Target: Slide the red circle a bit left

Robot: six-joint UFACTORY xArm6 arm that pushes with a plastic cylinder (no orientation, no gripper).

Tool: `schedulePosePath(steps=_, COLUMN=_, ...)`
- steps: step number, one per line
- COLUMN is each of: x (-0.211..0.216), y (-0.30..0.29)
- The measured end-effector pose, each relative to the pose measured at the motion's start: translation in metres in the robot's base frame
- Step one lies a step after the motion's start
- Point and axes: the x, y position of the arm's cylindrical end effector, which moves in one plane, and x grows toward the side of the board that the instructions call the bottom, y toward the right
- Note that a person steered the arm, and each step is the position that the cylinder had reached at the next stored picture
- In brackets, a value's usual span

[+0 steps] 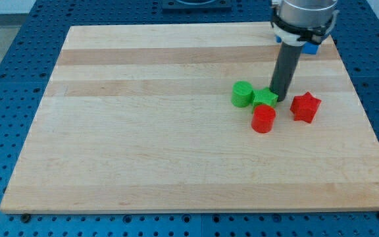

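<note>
The red circle (263, 119) lies on the wooden board (176, 131), right of the middle. My tip (279, 97) stands just above and to the right of it, touching or nearly touching the right side of a green star (264, 99). The green star sits directly above the red circle and touches it. A green circle (242, 94) lies to the left of the green star. A red star (305, 106) lies to the right of the red circle, with a gap between them.
A blue block (311, 47) shows partly behind the arm near the board's top right corner. The board lies on a blue perforated table (5, 66).
</note>
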Motion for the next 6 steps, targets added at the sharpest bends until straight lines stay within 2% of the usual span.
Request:
schedulePosePath(steps=2, x=0.012, y=-0.031)
schedulePosePath(steps=4, x=0.023, y=-0.01)
schedulePosePath(steps=6, x=0.054, y=0.0)
